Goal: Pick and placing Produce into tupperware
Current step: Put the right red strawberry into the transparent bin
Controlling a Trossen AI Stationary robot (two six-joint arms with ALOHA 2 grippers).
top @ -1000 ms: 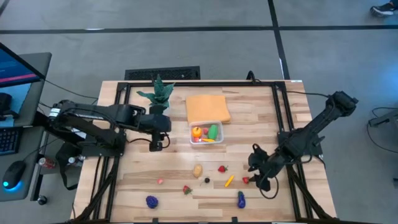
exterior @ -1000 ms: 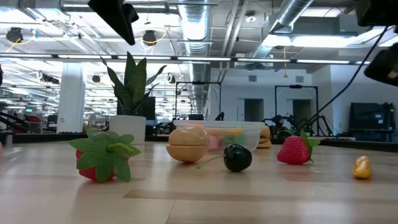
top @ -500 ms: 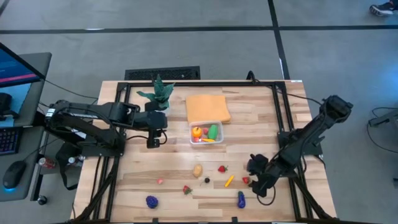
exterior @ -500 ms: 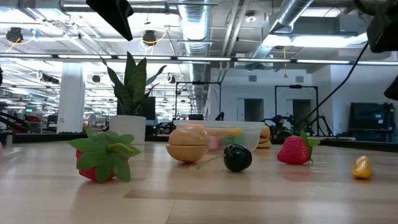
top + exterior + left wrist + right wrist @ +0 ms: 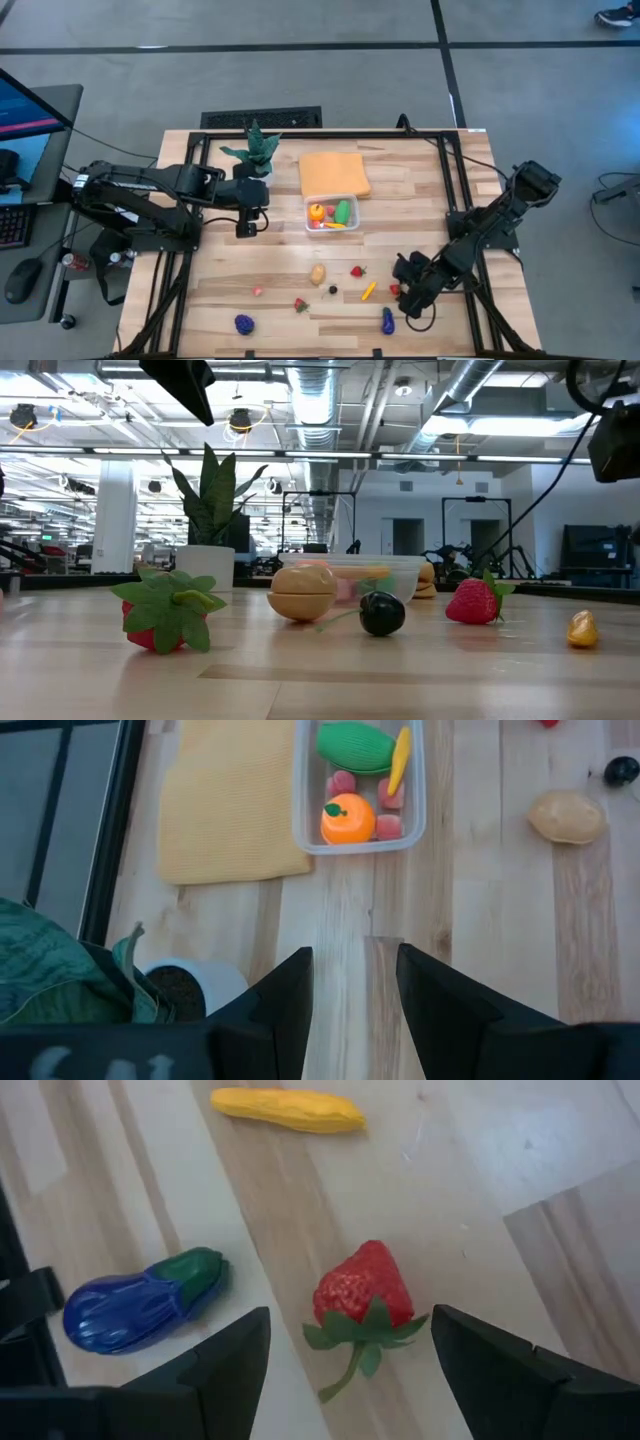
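Right wrist view – right gripper (image 5: 350, 1370) spread wide around the toy strawberry (image 5: 362, 1295): light, hard, slick – pinch its red body; left gripper (image 5: 355, 985) holds nothing, part-open.

High view: overhead, facing straight down on the whole table (image 5: 420, 180) and both arms; low view: at table-top level, facing across the near produce into the room. Left wrist view: well above the tupperware (image 5: 360, 785), also seen from overhead. Right wrist view: close over a strawberry (image 5: 362, 1292), shared with the high view.
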